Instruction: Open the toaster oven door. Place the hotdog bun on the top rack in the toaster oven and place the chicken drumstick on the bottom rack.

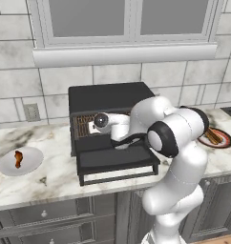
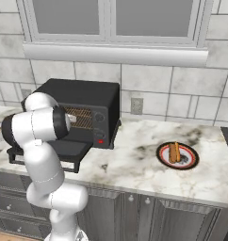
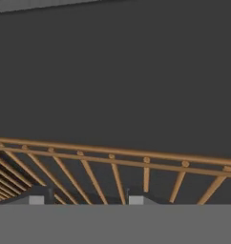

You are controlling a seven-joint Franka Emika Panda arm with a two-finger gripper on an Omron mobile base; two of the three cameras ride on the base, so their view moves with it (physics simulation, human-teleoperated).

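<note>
Reaching into one toaster oven point(image 1: 108, 97), gripper point(image 3: 84, 198) parted, empty; one hotdog bun point(image 2: 175, 152), one chicken drumstick point(image 1: 18, 158)

Your two base views flank the arm, both facing the toaster oven point(image 1: 110, 102); your hand view sits close inside, facing a rack point(image 3: 112, 164).

No readable text, labels, brand marks, numbers or signs anywhere. Blank black boxy toaster oven point(image 2: 83, 110), its narrow control strip showing only plain knobs and a small red button point(image 2: 101, 140), unmarked. Nothing printed on the marbled counter point(image 2: 134, 164) either.
</note>
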